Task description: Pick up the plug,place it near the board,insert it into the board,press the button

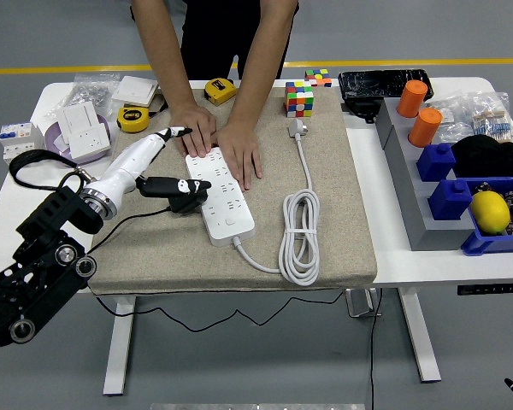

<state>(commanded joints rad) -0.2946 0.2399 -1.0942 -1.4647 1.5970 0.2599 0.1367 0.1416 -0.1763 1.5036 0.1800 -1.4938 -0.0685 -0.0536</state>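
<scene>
Left hand (158, 166) fingers pinch black plug (185, 190) at board (220, 192) left edge | person's hands (215, 141) brace board | risk: tilted prongs miss socket.

No readable text, labels, brand names or numbers anywhere in this view. Possible carriers are the white power strip (220, 194) on the mat, the two yellow tape measures (133, 119) at the far left, the white socket boxes (79, 126) at the left edge and the packets (486, 115) at the far right, but any print on them is too small or blurred to read. The control panel (491, 289) on the table's near right edge shows only an unreadable dark strip.
</scene>
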